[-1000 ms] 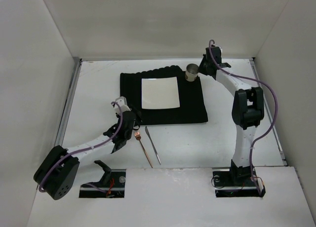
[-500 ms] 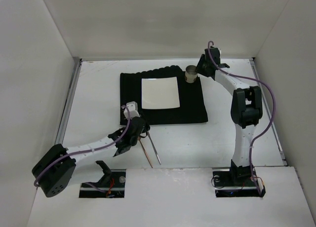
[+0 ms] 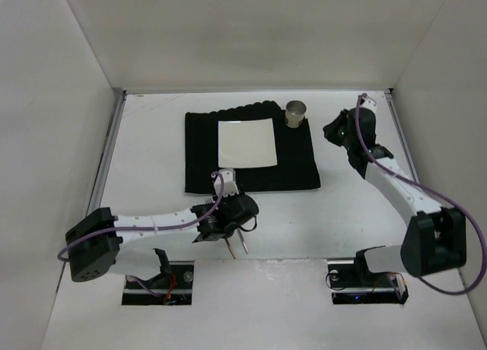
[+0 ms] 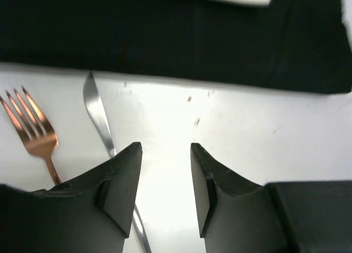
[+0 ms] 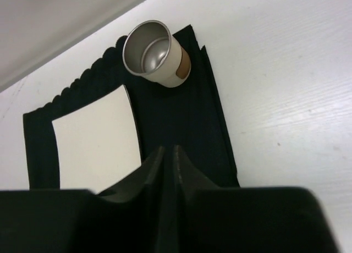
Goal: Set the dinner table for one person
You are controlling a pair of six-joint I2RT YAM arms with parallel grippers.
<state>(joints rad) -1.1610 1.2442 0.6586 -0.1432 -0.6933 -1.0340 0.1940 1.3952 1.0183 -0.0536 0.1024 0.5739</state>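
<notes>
The bench (image 3: 152, 152) lay directly beneath the left gripper (image 4: 165, 157), bare between its spread jaws, a knife (image 4: 98, 113) running under the left one. The right gripper (image 5: 168, 153) hung above the bench, jaws pressed together.

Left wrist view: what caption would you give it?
Open left claw above the white table, knife and copper fork to one side, black mat beyond.
</notes>
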